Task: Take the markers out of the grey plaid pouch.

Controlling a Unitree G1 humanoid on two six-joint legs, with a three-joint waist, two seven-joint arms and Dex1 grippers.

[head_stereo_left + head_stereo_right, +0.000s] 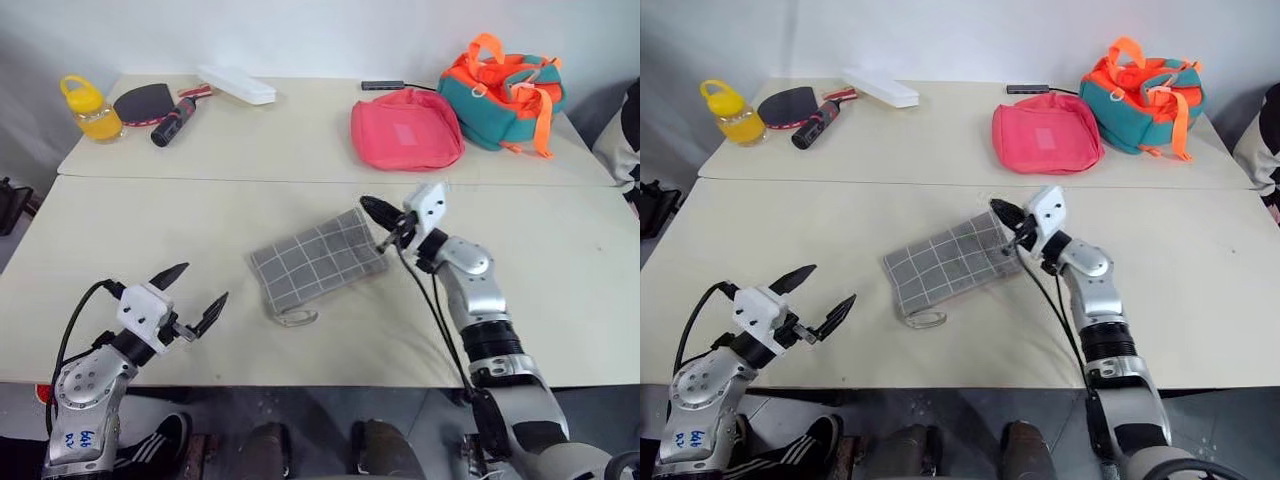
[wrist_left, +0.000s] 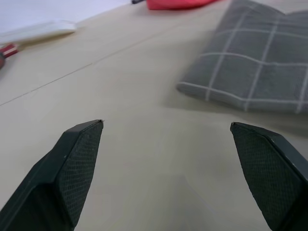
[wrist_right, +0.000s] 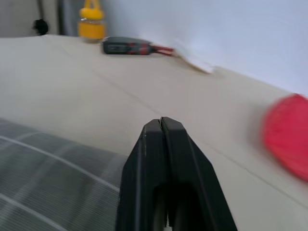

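The grey plaid pouch (image 1: 318, 262) lies flat in the middle of the near table, its loop pull (image 1: 290, 318) towards me. My right gripper (image 1: 375, 210) is shut at the pouch's far right corner, just above the fabric; in the right wrist view its fingertips (image 3: 161, 126) are pressed together with nothing between them and the pouch (image 3: 43, 178) lies beside and below. My left gripper (image 1: 203, 283) hovers open over bare table to the left of the pouch, its fingers (image 2: 72, 163) wide apart and pointing at it (image 2: 260, 62). The markers are hidden.
On the far table sit a pink pouch (image 1: 405, 130), a teal and orange bag (image 1: 500, 90), a yellow bottle (image 1: 88, 108), a black and red paddle (image 1: 150, 105) and a white case (image 1: 237, 84). A seam (image 1: 200, 178) runs between the two tables.
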